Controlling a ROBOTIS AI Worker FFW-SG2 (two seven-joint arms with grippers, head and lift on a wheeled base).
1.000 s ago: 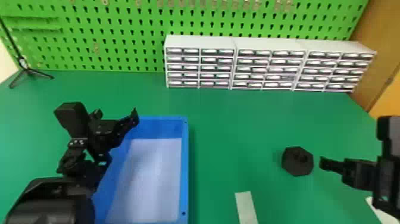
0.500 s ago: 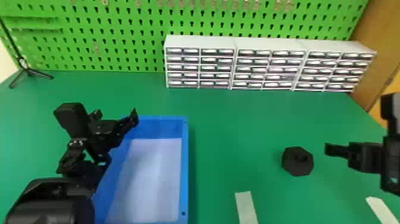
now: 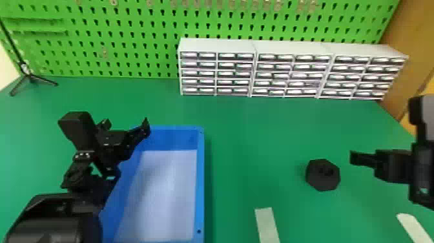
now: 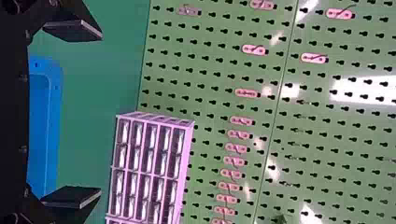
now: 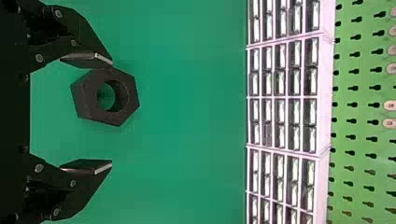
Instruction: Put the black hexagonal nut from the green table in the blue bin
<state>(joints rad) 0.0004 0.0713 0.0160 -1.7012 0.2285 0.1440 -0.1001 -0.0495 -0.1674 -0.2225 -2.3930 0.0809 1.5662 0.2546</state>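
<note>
Black hexagonal nut (image 3: 323,179) on our green bench (image 3: 255,135), well to the right of the blue bin (image 3: 200,181).
We have the right tool (image 3: 392,164) released, fingers spread and holding nothing; the right wrist view shows the nut lying closer to one finger (image 5: 88,59) than the other, though we can't quite tell whether they touch. Our left tool (image 3: 114,145) is by the bin's left side, its fingers (image 4: 72,197) parted too, with nothing between them.

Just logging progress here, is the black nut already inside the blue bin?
No, the black nut lies on the green table, right of the blue bin.
</note>
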